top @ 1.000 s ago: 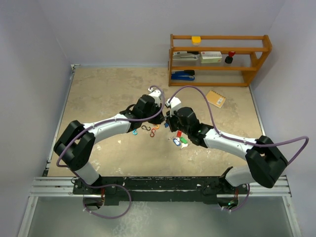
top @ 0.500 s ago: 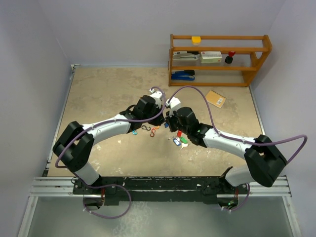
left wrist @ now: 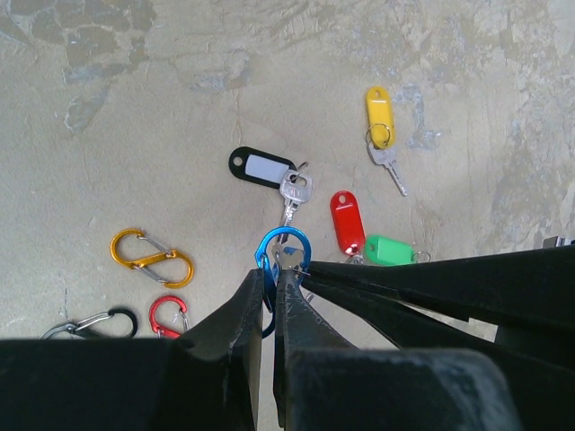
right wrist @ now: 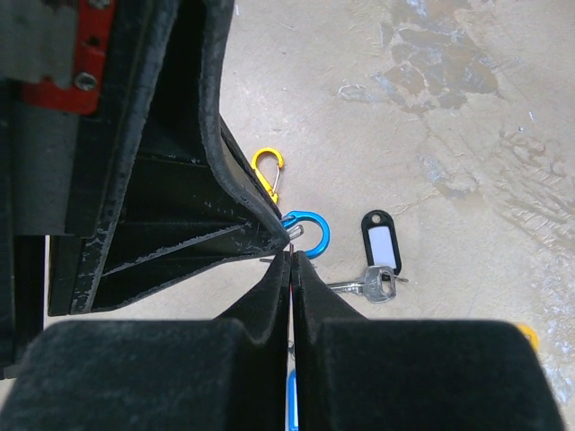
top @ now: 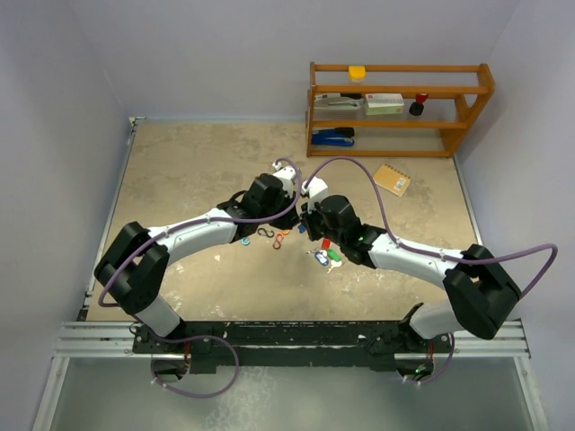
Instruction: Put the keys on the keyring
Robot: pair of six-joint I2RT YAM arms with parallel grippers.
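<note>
Beige tabletop (left wrist: 135, 108) | your left gripper (left wrist: 272, 275), closed on the blue keyring (left wrist: 283, 232), steadies it | your right gripper (right wrist: 290, 260), pinched shut, meets it for threading; load unclear

On the beige stone-patterned bench (top: 198, 171), the left pincer (left wrist: 274, 274) and right pincer (right wrist: 289, 260) meet tip to tip, a blue metal clip (left wrist: 283, 244) pinched in the left one. Just beside the clip lies the black-and-white-tagged key (left wrist: 265, 169). To its right are the red-tagged key (left wrist: 346, 220), green-tagged key (left wrist: 389, 250) and yellow-tagged key (left wrist: 380, 108). To its left lie an orange S-shaped clip (left wrist: 153, 258), a red clip (left wrist: 168, 314) and a black clip (left wrist: 112, 321). A wooden shelf (top: 400, 108) stands at the bench's far right.
</note>
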